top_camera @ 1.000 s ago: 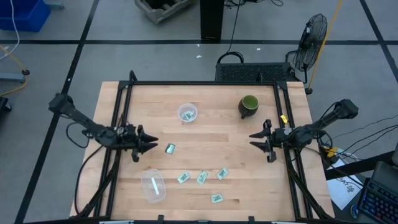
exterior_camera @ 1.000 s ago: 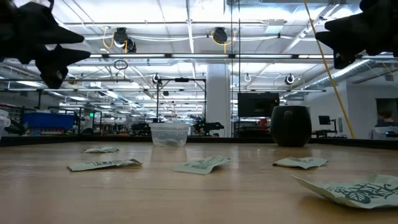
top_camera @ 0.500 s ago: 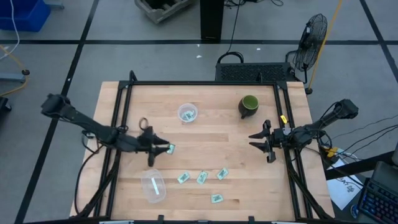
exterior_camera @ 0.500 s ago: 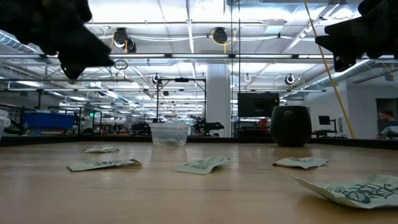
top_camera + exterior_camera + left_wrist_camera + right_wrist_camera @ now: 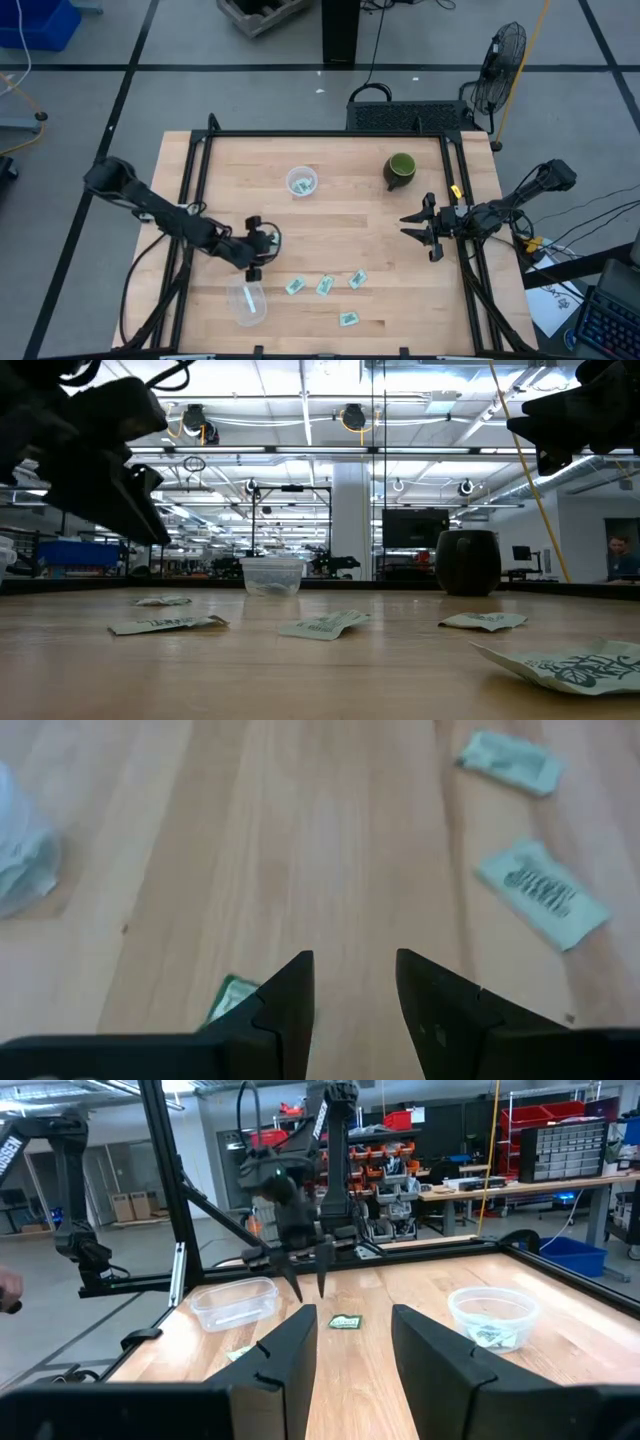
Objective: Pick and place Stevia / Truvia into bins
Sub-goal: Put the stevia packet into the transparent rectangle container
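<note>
— Wooden table [image 5: 340, 240] inside a black frame, a big workshop behind it. Where are the sachets now?

— One Stevia sachet [image 5: 274, 239] lies just under the left gripper [image 5: 266, 242]. Four others [image 5: 322, 285] are loose on the wood nearer the front edge. The oval tub [image 5: 246, 298] is beside them at the front left, and the round cup [image 5: 301, 182] is farther back, with some packets already inside, it seems.

— Why is the left arm stretched so low?

— I think it wants this nearest sachet, because a flat paper needs the fingers to come almost from above. The arm reaches from the left side to the middle, wrist bent down. In the left wrist view the two fingers [image 5: 285, 1005] are spread a little, with bare wood between them, and a green corner shows just beside one finger.

— And the right gripper [image 5: 424, 227]?

— It waits over the right part of the table, not far from the dark green mug [image 5: 400, 170], its fingers apart and holding nothing.
</note>
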Controlling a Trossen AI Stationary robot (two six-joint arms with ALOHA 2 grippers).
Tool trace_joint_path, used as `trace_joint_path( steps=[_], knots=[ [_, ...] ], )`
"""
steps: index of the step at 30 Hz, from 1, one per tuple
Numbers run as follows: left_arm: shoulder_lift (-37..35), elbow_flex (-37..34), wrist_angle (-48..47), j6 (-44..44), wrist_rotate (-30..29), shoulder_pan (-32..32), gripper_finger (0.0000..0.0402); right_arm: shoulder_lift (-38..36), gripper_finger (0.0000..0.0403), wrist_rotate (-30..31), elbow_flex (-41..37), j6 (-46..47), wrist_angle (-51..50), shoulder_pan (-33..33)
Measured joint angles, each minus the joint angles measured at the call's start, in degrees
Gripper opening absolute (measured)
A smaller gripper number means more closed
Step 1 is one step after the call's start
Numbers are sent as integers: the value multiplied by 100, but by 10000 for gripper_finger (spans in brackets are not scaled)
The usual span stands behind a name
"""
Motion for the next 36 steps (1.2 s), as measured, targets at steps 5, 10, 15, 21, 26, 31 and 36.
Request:
trace_joint_path(
  steps=[5,10,15,21,26,31,36],
  knots=[
    [280,-7,-210,-443,37,185,149,2,123,0,0,-2,-2,0],
    [447,-12,-219,-485,378,414,149,2,123,0,0,0,0,0],
    [446,-12,-206,-271,427,487,150,2,123,0,0,0,1,0],
    [446,-12,-166,-126,446,520,150,2,123,0,-1,0,-2,1],
    [446,-12,-195,-211,662,687,150,2,123,0,0,-2,1,2],
    [680,-14,-207,-239,754,828,150,0,123,-1,-2,0,1,1],
    [1067,0,63,-220,947,929,150,2,123,-2,-2,-2,-1,2]
  ],
)
